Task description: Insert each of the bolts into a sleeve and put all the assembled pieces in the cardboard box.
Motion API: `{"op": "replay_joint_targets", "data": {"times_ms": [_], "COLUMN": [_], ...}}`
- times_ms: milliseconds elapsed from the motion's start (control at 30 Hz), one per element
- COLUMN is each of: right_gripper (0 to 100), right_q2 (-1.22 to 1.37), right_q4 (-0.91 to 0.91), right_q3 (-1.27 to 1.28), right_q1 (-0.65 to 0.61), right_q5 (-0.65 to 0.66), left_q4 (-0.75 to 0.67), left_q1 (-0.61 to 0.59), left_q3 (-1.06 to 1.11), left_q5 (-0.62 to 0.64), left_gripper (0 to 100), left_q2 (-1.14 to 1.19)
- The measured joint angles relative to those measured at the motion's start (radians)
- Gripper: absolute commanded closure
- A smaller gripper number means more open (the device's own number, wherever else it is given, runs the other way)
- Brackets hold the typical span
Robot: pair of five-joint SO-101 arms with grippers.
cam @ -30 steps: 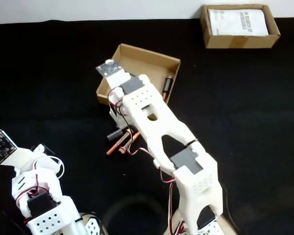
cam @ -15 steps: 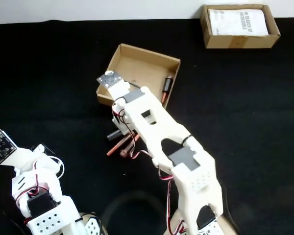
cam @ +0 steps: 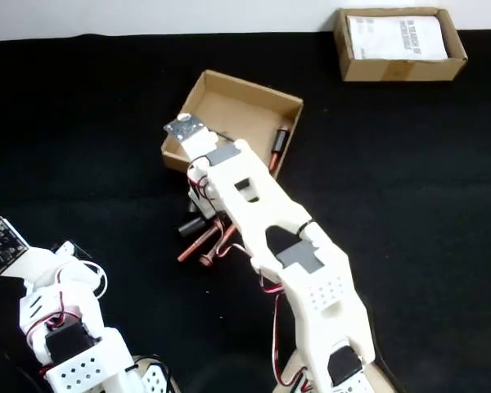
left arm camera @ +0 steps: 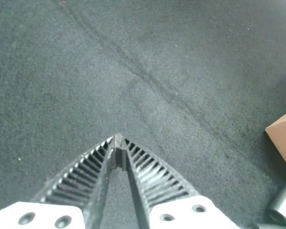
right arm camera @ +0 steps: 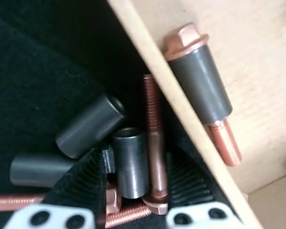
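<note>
**Right pincer closed on a sleeve and bolt by the box wall; left pincer closed, off to the side**

Right pincer [right arm camera: 138, 158] is closed on one sleeve [right arm camera: 129, 164] and one bolt [right arm camera: 155, 133]. The two lie side by side between the jaws, touching each other. The sleeve sits against one finger. I can't tell whether the other finger touches the bolt.

The bolt runs along the outside wall of the cardboard box [right arm camera: 178, 98], with its head end toward the pincer. Just past the fingertips a second sleeve [right arm camera: 88, 126] lies tilted close to the first. A third sleeve [right arm camera: 38, 169] lies beside it, farther from the box. Another bolt [right arm camera: 9, 201] lies near that finger's base, and more copper shows under the jaws, count unclear.

Over the wall, inside the box, lies an assembled piece [right arm camera: 202, 90], a bolt through a sleeve, resting on the floor near that wall. In the high view it [cam: 278, 146] lies by the box's right wall, and the right arm [cam: 262, 205] reaches to the box's near side.

Left pincer [left arm camera: 117, 142] is closed, tips meeting, over the black table [left arm camera: 133, 57]. A box corner and a sleeve show off to one side. In the high view the left arm [cam: 57, 319] sits at the near left, well apart from the box. A second box [cam: 397, 70] holding paper [cam: 397, 37] stands at the far right.
</note>
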Motion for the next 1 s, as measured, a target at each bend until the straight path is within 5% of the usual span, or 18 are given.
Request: {"op": "replay_joint_targets", "data": {"times_ms": [567,1000], "right_gripper": [99.1,87.3], "right_q2": [0.008,0.008], "right_q4": [0.566,0.589], "right_q3": [-0.333,-0.419], "right_q1": [0.143,-0.011], "right_q5": [0.0,0.0], "left_q4": [0.0,0.0], "left_q1": [0.0,0.0], "left_q3": [0.002,0.002], "left_q5": [0.0,0.0], "left_gripper": [98,98], "left_q2": [0.0,0.0]}}
